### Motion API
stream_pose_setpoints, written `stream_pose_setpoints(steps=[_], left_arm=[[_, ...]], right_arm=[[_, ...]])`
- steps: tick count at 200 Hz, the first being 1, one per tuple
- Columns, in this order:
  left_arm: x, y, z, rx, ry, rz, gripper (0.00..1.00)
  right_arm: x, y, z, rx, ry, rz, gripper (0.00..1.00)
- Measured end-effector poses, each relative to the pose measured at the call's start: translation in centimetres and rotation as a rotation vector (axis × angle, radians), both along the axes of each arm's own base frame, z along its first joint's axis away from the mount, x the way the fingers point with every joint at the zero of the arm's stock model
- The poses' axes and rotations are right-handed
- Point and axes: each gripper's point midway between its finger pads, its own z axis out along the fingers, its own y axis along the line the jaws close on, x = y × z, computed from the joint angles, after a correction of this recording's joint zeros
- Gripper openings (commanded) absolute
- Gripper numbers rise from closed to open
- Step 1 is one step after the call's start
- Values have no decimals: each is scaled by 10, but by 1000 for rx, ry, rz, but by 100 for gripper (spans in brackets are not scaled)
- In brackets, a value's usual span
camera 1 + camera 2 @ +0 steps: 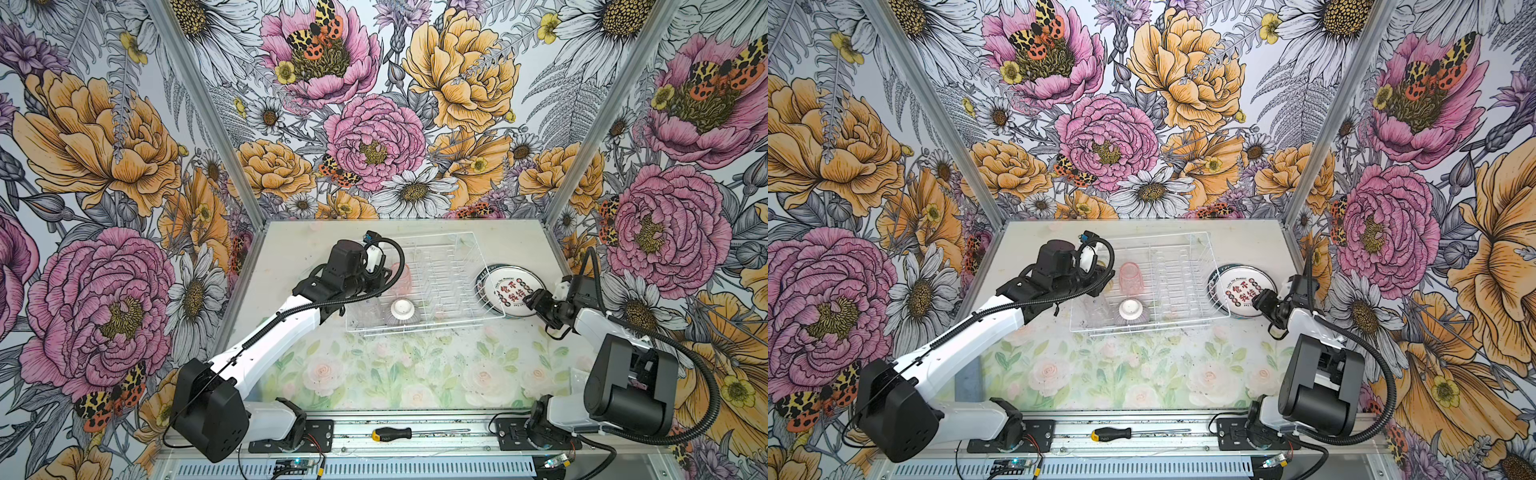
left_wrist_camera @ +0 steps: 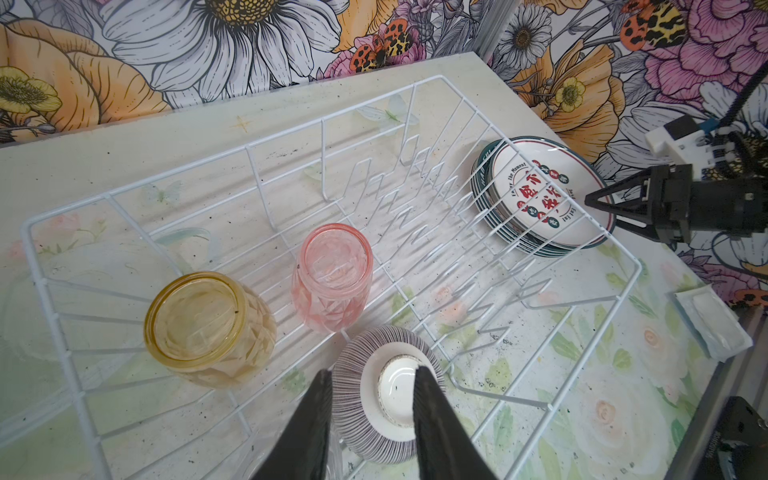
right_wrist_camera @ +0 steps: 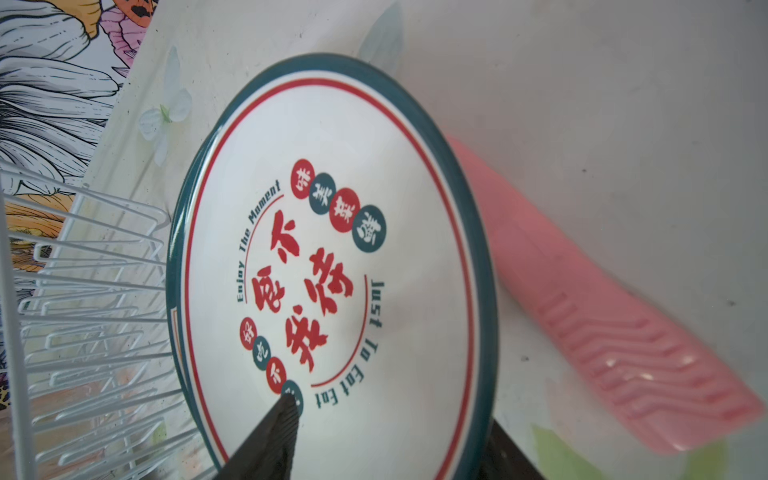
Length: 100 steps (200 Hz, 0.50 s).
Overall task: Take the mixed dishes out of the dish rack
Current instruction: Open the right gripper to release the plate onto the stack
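A white wire dish rack (image 2: 248,146) sits at the back middle of a flower-printed desk (image 1: 415,374). Inside it stand an amber tumbler (image 2: 208,328), a pink tumbler (image 1: 1131,278) and an upturned ribbed bowl (image 1: 401,312) near the front wall. The left gripper (image 2: 372,372) hovers above the bowl, jaws partly apart, holding nothing. A stack of printed plates (image 1: 513,291) rests on the desk against the rack's right end. The right gripper (image 2: 600,211) straddles the top plate's rim, jaws apart and not clamping. Pulling back, a finger could catch that rim and slide the plate off. The bowl's rounded wall may slip from narrow jaws, or a jaw may tip the pink tumbler.
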Motion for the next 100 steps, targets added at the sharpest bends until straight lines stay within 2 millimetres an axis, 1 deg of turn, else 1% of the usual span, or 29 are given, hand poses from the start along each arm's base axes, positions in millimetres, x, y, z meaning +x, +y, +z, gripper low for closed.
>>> stream_pose_setpoints(steps=[35,41,54,100], left_arm=[[0,0,0,0,0,0,35],[0,0,0,0,0,0,35],[0,0,0,0,0,0,35],[0,0,0,1,0,-1,35]], right_arm=[[4,1,0,-13,7,12,67],[5,2,-1,-15,8,15,69],[5,2,-2,-16,13,19,72],[5,2,-3,-28,26,17,73]])
